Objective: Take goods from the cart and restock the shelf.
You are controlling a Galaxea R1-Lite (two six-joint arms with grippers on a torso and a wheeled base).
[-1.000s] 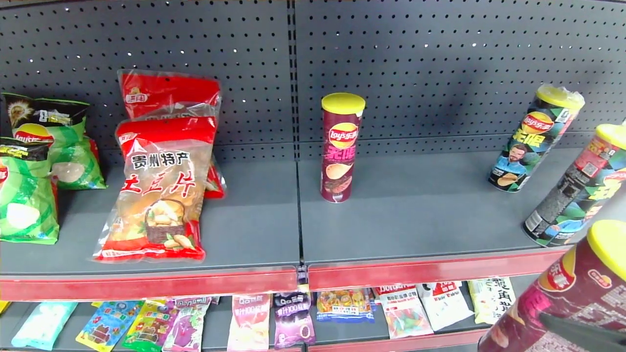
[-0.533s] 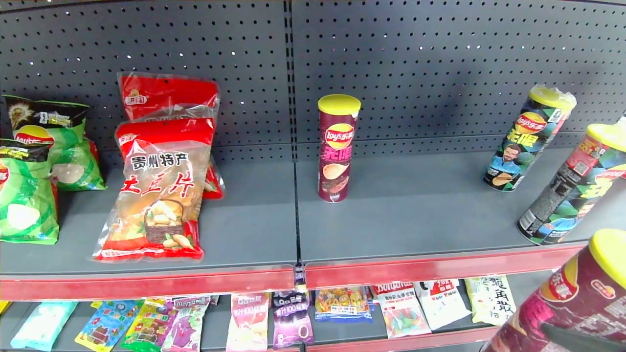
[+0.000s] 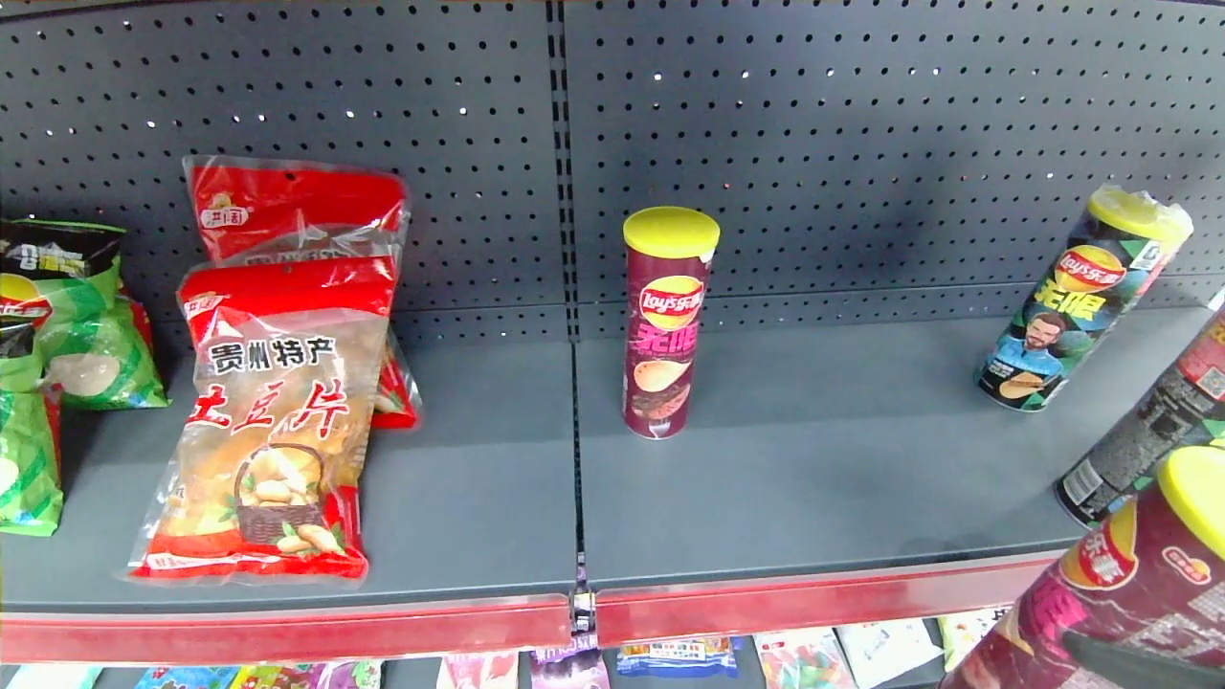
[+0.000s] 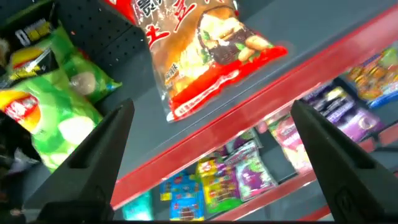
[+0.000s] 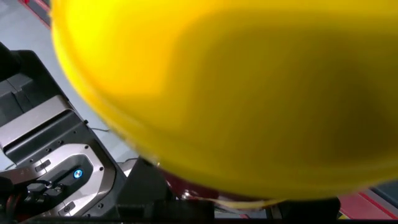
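Head view: the shelf stands ahead, and my maroon can is held low on my right, short of its red edge.
My right gripper is clenched round that can. My left gripper is spread and bare, facing the red bag. As I judge it, swinging in could clip the dark can at the shelf's right front or topple the standing can. The yellow lid hides my grip, and the dark can is cut off.

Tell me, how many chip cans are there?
4: purple can mid-shelf; green can back right; dark can at the right edge, cut off; nearest can held up, lower right. More may hide offscreen.
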